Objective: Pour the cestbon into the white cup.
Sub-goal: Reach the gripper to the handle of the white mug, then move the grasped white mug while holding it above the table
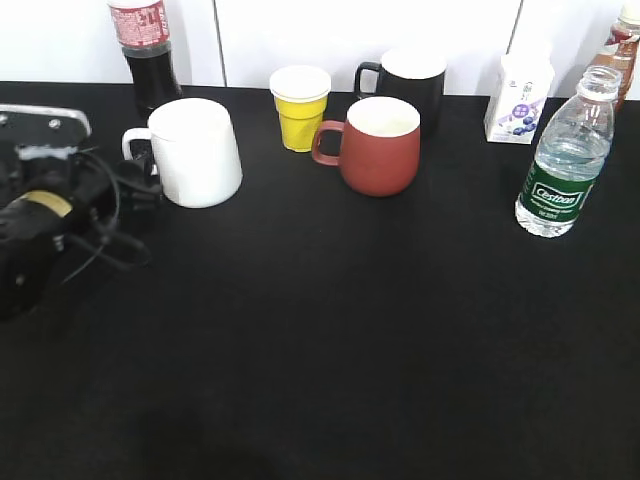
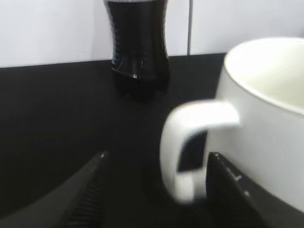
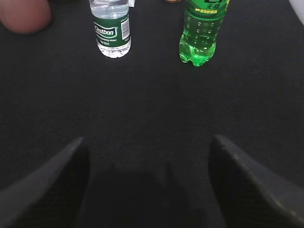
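The white cup [image 1: 195, 152] stands at the back left, its loop handle pointing left. My left gripper [image 1: 138, 175] is right at that handle. In the left wrist view its jaws [image 2: 158, 155] are open, with the cup's [image 2: 266, 118] handle between the fingers, close to the right one and not clamped. The cestbon [image 1: 565, 160], a clear bottle with a dark green label, stands upright at the right, cap off. In the right wrist view my right gripper [image 3: 148, 141] is open and empty, high over the black table, well short of the cestbon [image 3: 111, 31].
A cola bottle [image 1: 145, 50] stands behind the white cup. A yellow cup [image 1: 300, 105], a red mug [image 1: 380, 145] and a black mug [image 1: 405, 80] are at back centre. A white carton [image 1: 518, 98] and a brown bottle [image 1: 620, 45] are back right. A green soda bottle [image 3: 203, 31] stands beside the cestbon.
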